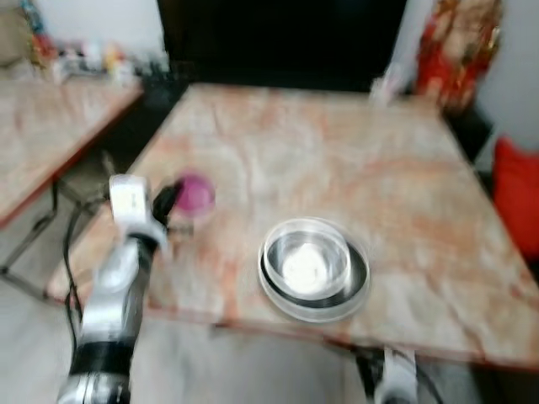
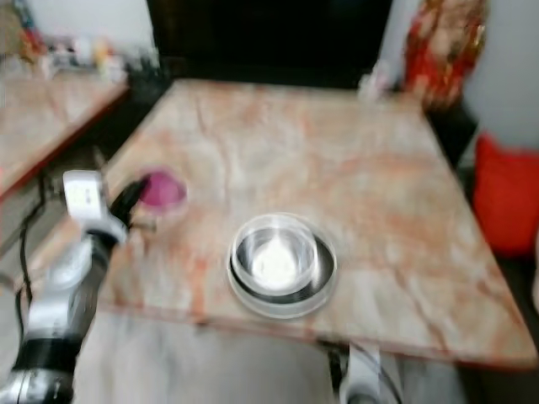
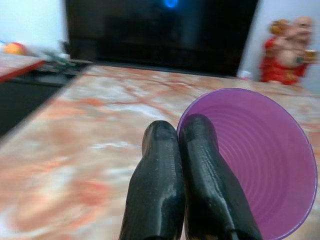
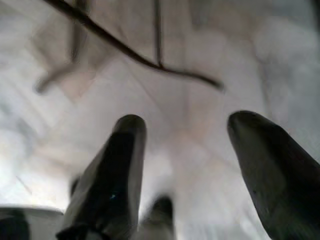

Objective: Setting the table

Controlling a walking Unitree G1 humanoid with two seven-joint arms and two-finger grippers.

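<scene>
A purple plastic cup (image 3: 260,160) is held above the left near part of the marble-patterned table (image 1: 354,151), its inside ringed with fine ridges and its mouth turned toward the left wrist camera. The left gripper (image 3: 182,145) has its two black fingers (image 3: 157,170) pressed together with the cup's rim pinched between them, one finger inside the cup and one outside. In the head views, blurred, the silver left arm (image 1: 114,303) reaches up from the near left edge of the table to the cup.

Near the middle of the table's front edge, well apart from the cup, a shiny metal bowl (image 1: 305,257) rests in a wider shallow dish (image 1: 358,290) with a dark rim.

The right gripper (image 4: 182,150) hangs below the table's front edge, fingers spread apart with nothing between them, over pale floor and table legs.

Beyond the table stand a dark cabinet (image 1: 278,38), a red and gold figurine (image 3: 287,52) at the far right corner, and a second table (image 1: 50,126) to the left with small cluttered items.
</scene>
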